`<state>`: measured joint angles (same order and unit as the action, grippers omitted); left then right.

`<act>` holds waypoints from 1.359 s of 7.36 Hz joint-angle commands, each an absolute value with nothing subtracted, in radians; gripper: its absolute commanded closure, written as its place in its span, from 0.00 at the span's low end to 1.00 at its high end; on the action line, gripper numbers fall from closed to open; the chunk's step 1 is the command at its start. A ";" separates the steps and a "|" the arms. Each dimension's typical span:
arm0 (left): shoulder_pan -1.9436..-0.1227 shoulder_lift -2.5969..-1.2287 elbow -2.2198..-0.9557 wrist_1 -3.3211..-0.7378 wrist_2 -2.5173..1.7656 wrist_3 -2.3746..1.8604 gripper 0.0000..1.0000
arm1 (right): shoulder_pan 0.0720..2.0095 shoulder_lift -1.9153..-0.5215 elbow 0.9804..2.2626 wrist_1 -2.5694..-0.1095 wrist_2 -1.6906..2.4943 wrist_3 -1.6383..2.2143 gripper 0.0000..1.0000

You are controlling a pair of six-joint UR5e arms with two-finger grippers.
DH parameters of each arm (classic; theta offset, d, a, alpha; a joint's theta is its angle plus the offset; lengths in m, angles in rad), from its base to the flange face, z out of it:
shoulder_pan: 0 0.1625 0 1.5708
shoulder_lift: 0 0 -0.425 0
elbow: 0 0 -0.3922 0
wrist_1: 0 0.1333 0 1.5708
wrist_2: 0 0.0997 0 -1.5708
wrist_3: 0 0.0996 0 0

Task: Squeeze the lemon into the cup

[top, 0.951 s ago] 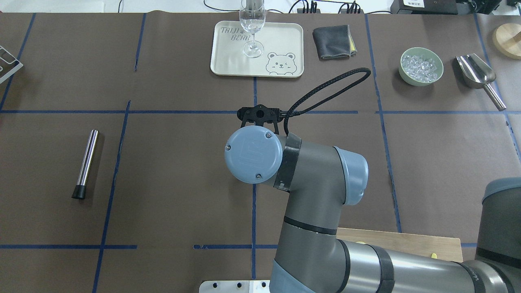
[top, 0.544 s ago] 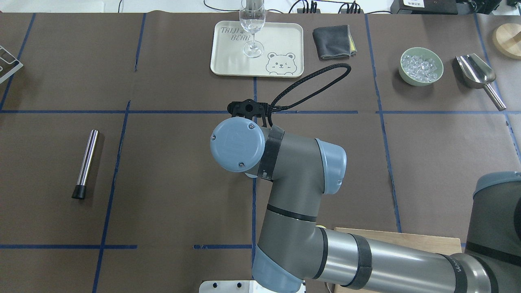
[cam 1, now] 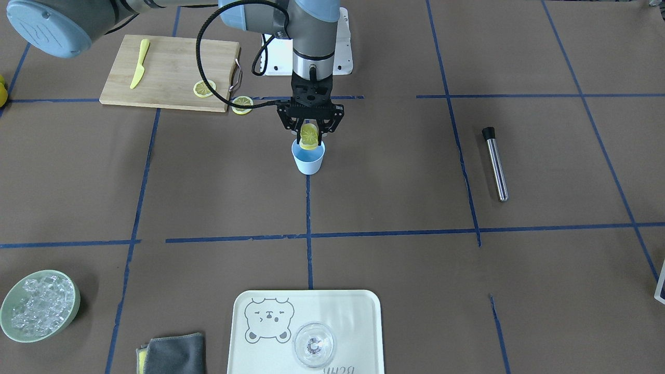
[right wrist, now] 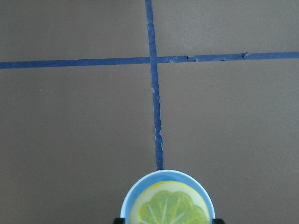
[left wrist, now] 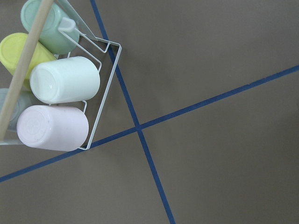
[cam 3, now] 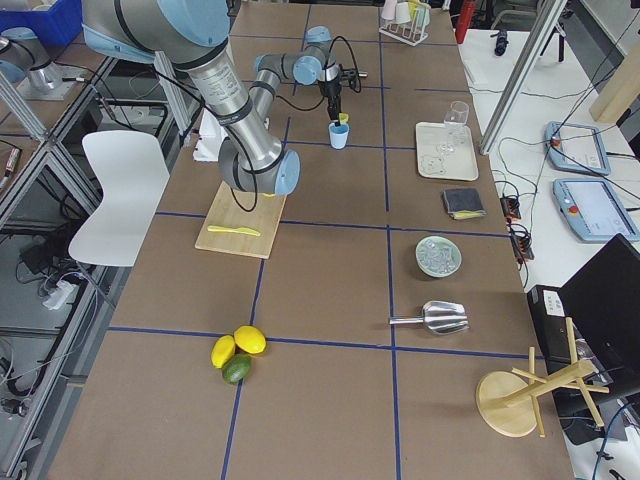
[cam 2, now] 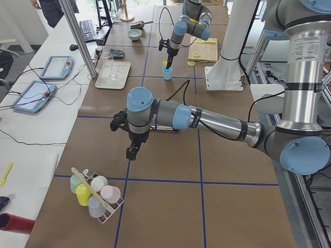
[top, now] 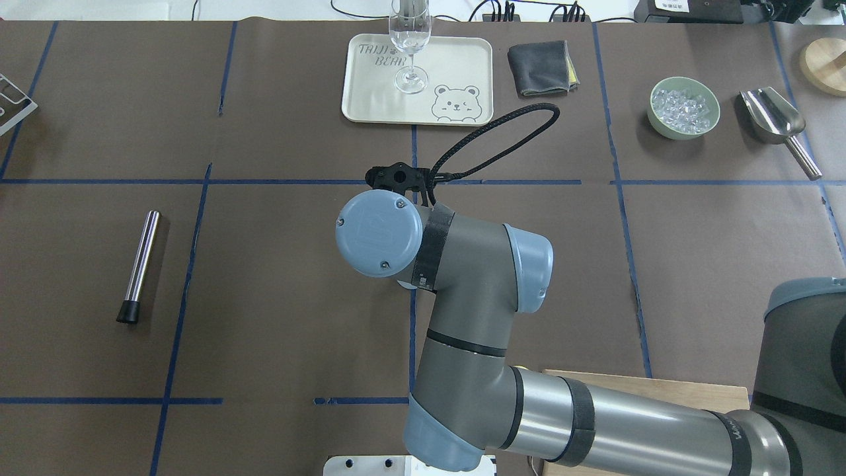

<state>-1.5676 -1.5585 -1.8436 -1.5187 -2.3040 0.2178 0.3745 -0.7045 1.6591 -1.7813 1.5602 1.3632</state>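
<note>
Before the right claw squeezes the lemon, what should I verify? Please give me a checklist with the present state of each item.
1. Grip of the right claw on the lemon: ok, shut on it.
2. Position of the lemon over the mouth of the cup: ok, centred in the right wrist view.
3. Standing of the cup, upright: ok.
4. Inside of the cup empty: cannot tell, the lemon hides it.
5. Distance of the left claw from the cup: ok, it hangs far off, near the cup rack.

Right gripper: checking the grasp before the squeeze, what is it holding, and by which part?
The right gripper holds the lemon, pinched by its opposite sides, just over the cup.
</note>
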 commanded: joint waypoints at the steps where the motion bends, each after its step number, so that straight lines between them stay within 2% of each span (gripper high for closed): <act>1: -1.568 -1.559 -1.844 -1.519 -2.304 0.218 0.00 | 0.374 -0.703 1.664 -1.782 1.565 1.362 0.00; 3: -1.568 -1.563 -1.854 -1.520 -2.304 0.216 0.00 | 0.397 -0.718 1.727 -1.792 1.618 1.339 0.00; 6: -1.568 -1.585 -1.873 -1.595 -2.313 0.206 0.00 | 0.573 -0.891 1.926 -1.787 1.788 1.095 0.00; 8: -1.566 -1.594 -1.865 -1.800 -2.309 0.207 0.00 | 0.745 -0.984 1.951 -1.779 1.937 0.808 0.00; 9: -1.566 -1.597 -1.843 -1.983 -2.309 0.201 0.00 | 0.844 -1.026 1.951 -1.779 2.035 0.690 0.00; 10: -1.562 -1.624 -1.788 -2.018 -2.322 0.169 0.00 | 0.947 -1.093 1.951 -1.781 2.121 0.564 0.00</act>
